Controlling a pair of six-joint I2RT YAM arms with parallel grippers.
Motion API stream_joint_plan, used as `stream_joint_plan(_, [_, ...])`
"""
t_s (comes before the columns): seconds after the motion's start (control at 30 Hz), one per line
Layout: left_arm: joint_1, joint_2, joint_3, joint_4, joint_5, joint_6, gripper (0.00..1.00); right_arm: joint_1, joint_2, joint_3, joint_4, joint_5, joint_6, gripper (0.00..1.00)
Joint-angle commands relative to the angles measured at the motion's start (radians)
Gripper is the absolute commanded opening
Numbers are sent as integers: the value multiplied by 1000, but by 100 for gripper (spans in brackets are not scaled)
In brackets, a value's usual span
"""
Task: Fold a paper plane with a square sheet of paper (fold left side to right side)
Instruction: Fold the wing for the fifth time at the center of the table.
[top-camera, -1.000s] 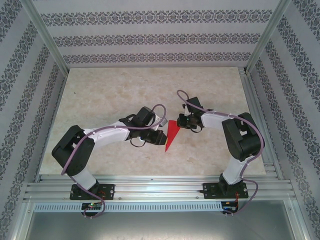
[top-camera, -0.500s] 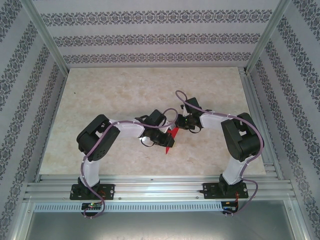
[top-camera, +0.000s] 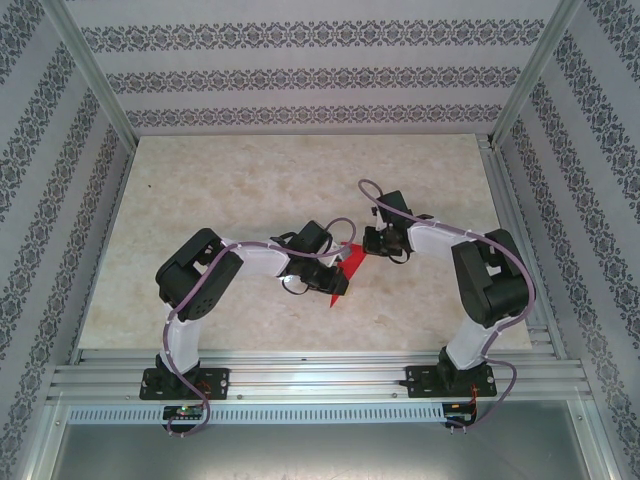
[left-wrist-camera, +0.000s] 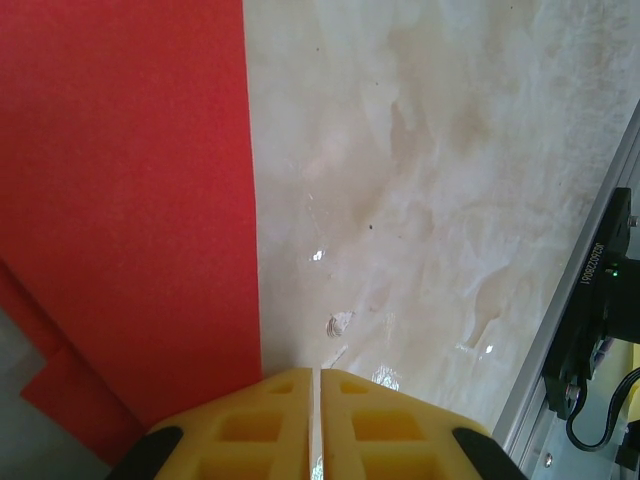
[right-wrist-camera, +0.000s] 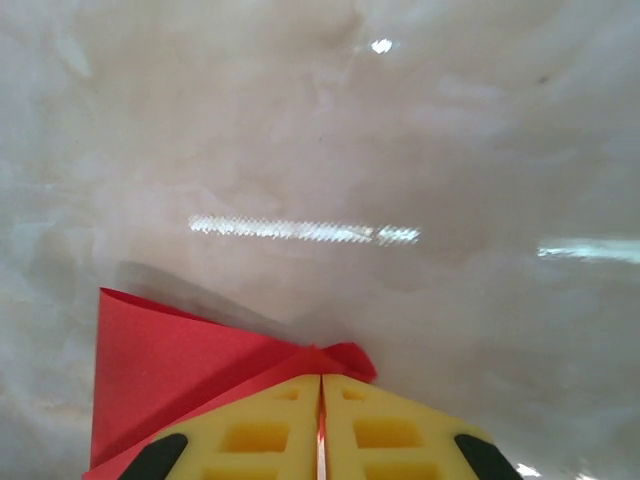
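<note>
Top external — both arms elbow-bent, wrists meeting over the paper plane (top-camera: 350, 260).

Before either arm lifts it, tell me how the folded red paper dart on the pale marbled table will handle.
Probably floppy: the folded red paper dart is thin, and its corner curls up where the right gripper pinches it. Likely light, so a push could slide it across the glossy table. The straight folded edge may stiffen it lengthwise.
</note>
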Motion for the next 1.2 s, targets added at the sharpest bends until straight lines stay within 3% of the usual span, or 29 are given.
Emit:
stream_joint_plan(0.0, [-13,22,-35,8,-33,-4,10,-10,-92,8,-26,27,-32,10])
stream_joint_plan(0.3, [-19,26,-39,13,-34,-7,8,70,-99,-133,145,-139,110,10])
stream_joint_plan(0.47, [-21,28,-44,12,-37,-4,7,62,-35,-126,177,-113,107,10])
stream_joint_plan(0.87, [-21,33,-98,43,-39,-28,5,1,55,-43,81,80,17,9])
stream_joint_plan(1.17, [-20,34,-140,67,-37,-40,5,-41,69,-2,61,108,-3,10])
